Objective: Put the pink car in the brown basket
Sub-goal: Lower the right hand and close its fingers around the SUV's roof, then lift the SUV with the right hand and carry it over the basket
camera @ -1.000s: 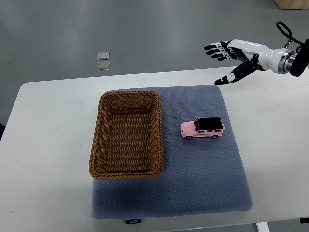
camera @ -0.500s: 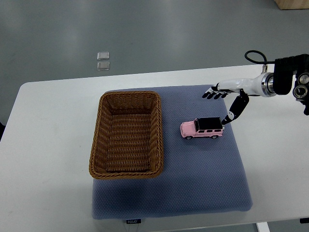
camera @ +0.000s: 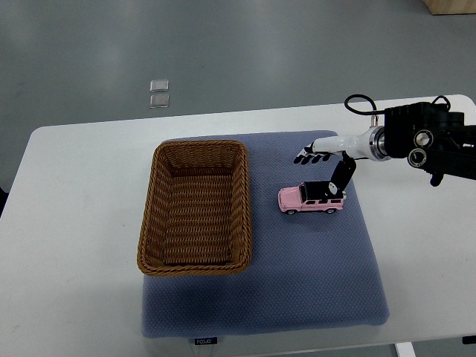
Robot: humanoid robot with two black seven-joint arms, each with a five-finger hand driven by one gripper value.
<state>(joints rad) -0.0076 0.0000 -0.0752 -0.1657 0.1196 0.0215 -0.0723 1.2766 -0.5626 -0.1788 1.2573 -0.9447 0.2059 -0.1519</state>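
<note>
A pink toy car point(camera: 311, 198) with a black roof lies on its wheels on the blue-grey mat point(camera: 297, 290), nose pointing left. A brown wicker basket point(camera: 195, 206) stands on the mat's left half and is empty. My right hand point(camera: 322, 167) comes in from the right edge and hangs over the car's rear end. Its fingers point(camera: 304, 157) are spread out above the mat behind the car, and its thumb point(camera: 337, 184) points down at the car's roof. It holds nothing. My left arm is out of view.
The mat lies on a white table point(camera: 74, 223). Two small clear square things point(camera: 158, 93) lie on the grey floor beyond the table's far edge.
My right hand has come down and moved left, from above the table's far right corner to just over the car's rear. The car and the basket have not moved.
</note>
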